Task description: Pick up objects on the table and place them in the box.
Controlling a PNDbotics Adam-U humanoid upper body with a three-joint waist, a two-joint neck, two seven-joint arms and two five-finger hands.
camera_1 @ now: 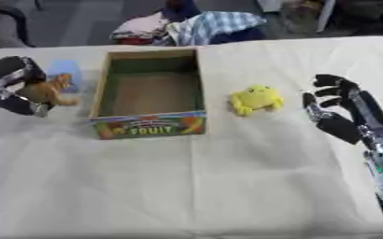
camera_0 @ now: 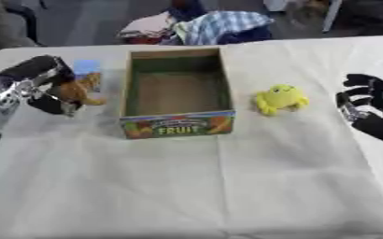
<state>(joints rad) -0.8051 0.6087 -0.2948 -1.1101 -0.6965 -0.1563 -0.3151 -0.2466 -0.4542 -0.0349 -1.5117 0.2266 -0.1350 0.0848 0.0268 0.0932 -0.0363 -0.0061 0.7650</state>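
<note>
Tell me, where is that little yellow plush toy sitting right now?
The yellow plush toy lies on the white tablecloth, just right of the open fruit box and left of the robot's right hand, which is not touching it.

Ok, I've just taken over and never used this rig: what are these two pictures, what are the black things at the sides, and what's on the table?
Both pictures come from the robot's head camera, its left and right eyes, looking down at the same moment. The black shapes are its two hands. The left hand has its fingers curled round a small orange-brown toy animal, beside the box. The right hand hangs open, holding nothing, right of a yellow plush toy lying on the white tablecloth. In the middle stands an open cardboard box marked FRUIT, with nothing visible inside. A pale blue object lies behind the left hand; I cannot identify it.
</note>
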